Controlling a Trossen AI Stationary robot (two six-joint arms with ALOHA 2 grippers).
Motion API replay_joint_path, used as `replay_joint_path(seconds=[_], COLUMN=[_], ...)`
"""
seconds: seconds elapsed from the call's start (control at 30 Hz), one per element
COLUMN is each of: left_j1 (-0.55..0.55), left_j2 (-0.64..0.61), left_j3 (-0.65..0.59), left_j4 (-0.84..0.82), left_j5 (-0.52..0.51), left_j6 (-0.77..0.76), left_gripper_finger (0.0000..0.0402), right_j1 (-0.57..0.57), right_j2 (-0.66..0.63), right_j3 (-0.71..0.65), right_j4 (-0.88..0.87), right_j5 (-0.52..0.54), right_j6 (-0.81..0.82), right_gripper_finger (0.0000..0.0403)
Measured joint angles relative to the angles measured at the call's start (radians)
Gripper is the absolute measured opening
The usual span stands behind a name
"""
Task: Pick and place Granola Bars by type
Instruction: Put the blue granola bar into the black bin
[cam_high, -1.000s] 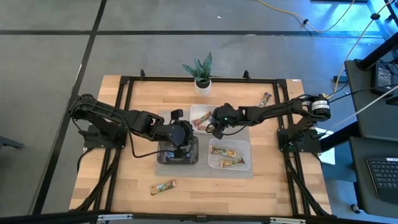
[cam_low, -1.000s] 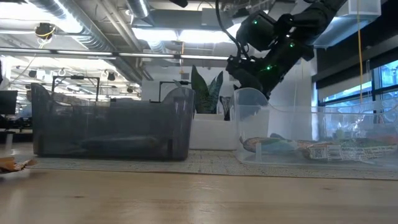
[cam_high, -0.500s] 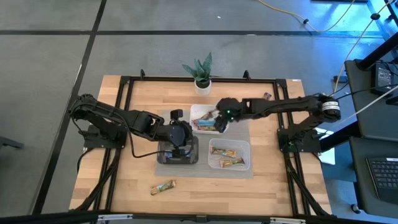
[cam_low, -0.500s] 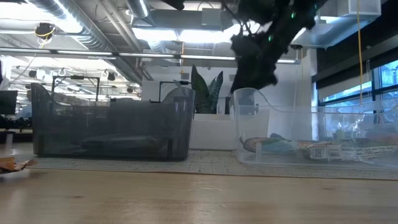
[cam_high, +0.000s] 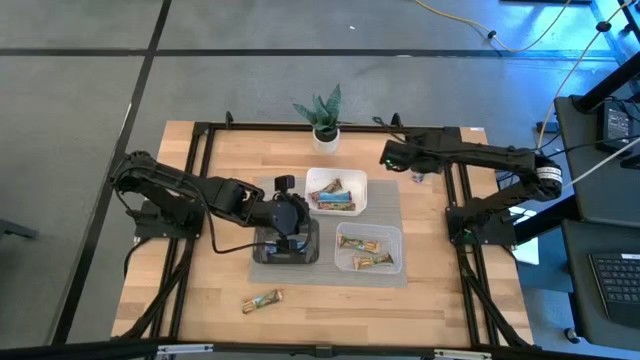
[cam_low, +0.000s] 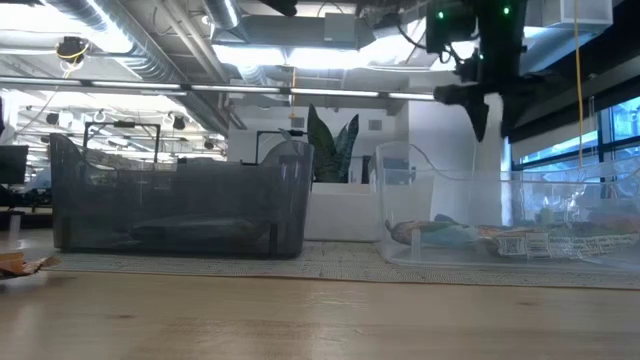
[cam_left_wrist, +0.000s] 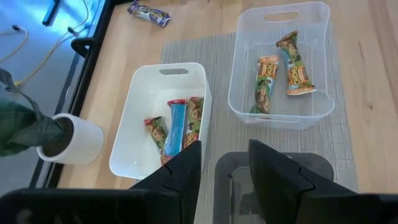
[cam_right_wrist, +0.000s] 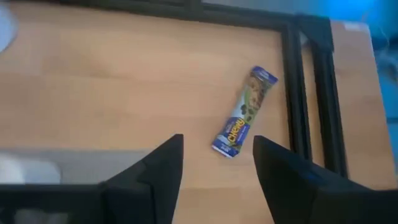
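My right gripper (cam_right_wrist: 214, 180) is open and empty, hovering over the far right part of the table (cam_high: 388, 155). Beyond its fingers a purple-blue bar (cam_right_wrist: 244, 112) lies flat on the wood beside the black frame rail. My left gripper (cam_left_wrist: 224, 177) is open and empty above the dark tray (cam_high: 285, 248). The white tray (cam_high: 335, 192) holds a blue bar (cam_left_wrist: 176, 126) and brown-red bars. Green-and-tan bars (cam_left_wrist: 268, 78) lie in the clear tray (cam_high: 368, 248). One green-and-tan bar (cam_high: 262, 300) lies on the near part of the table.
A potted plant (cam_high: 323, 125) stands at the far edge of the table. The three trays sit on a grey mat (cam_left_wrist: 221, 46) in the middle. Black frame rails (cam_right_wrist: 297, 87) run along the table's sides. Bare wood lies near the front edge (cam_low: 320, 320).
My right gripper has left the space above the white tray, risen and swung toward the table's far right corner, where it now points down over the purple-blue bar. My left arm has kept still.
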Motion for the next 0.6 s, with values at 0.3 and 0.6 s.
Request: replay_joint_path(seconds=[0.3, 0.6], left_j1=[0.023, 0.064], left_j2=[0.007, 0.006], left_j3=[-0.013, -0.013], left_j4=[0.099, 0.112], left_j5=[0.002, 0.004], left_j6=[0.138, 0.151], left_gripper_finger=[0.0126, 0.0126], right_j1=[-0.040, -0.122], right_j2=[0.006, 0.005], right_j3=[-0.149, -0.270], right_j4=[0.095, 0.238], right_j5=[0.097, 0.067], right_j6=[0.010, 0.012], right_gripper_finger=[0.0196, 0.0262])
